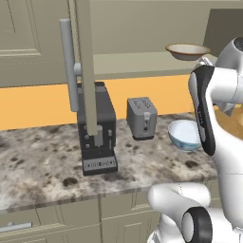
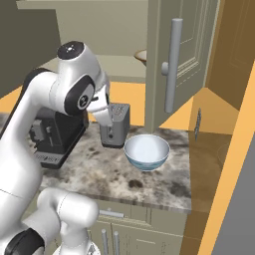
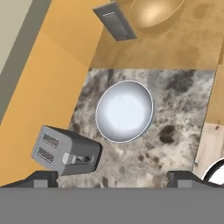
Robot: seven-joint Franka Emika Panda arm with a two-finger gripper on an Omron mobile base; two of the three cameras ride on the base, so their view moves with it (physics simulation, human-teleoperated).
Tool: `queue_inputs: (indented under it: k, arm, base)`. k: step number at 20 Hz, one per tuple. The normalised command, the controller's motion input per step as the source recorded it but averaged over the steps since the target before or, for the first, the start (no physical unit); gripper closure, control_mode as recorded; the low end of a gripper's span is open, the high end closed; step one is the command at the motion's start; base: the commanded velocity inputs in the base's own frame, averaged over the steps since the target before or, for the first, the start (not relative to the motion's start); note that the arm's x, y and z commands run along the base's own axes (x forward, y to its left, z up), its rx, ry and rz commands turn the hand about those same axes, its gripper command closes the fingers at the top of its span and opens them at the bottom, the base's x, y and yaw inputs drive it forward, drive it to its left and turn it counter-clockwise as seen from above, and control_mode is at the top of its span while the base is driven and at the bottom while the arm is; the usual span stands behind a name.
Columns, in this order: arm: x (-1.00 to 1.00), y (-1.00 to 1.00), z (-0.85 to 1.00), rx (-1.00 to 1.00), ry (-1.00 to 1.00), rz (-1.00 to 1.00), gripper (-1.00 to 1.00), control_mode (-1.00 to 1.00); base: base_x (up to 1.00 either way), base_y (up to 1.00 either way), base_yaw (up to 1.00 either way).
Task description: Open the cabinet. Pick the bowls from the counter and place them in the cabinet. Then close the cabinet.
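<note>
Two fingertips (image 3: 43, 178) stand wide apart, holding nothing. Beyond and between them the white and pale-blue bowl (image 3: 124, 111) sits on the counter (image 3: 183, 100), just past the toaster (image 3: 65, 150). Higher up, the tan bowl (image 1: 187, 51) rests inside the open cabinet (image 2: 182, 60).

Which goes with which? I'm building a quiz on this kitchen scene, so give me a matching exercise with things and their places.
Things:
1. tan bowl
2. white and pale-blue bowl
3. toaster
4. coffee machine

Places:
A. on the counter, left of the toaster
B. on the cabinet shelf
C. on the counter, right of the toaster
D. against the orange wall, between two things

Pairs: 1-B, 2-C, 3-D, 4-A
</note>
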Motion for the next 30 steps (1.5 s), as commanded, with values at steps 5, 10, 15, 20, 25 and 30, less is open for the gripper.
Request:
queue_inputs:
  k: [5,10,15,20,25,30]
  arm:
    - [0.0,0.0,-0.43,0.0,0.08,0.02,-1.0,-1.0]
    - [0.01,0.0,-0.35,0.0,0.03,0.01,-1.0,-1.0]
    - [0.05,-0.08,-0.2,0.0,0.06,0.0,-1.0,-1.0]
    - [0.01,-0.15,-0.2,0.0,0.09,0.0,-1.0,-1.0]
    - [0.0,-0.16,-0.23,0.0,0.1,0.0,-1.0,-1.0]
    - [0.0,-0.14,-0.32,0.0,0.06,0.0,-1.0,-1.0]
  base:
    - [0.0,0.0,0.0]
    - [0.0,0.0,0.0]
    - [0.0,0.0,0.0]
    - [0.0,0.0,0.0]
    - [0.0,0.0,0.0]
    - [0.0,0.0,0.0]
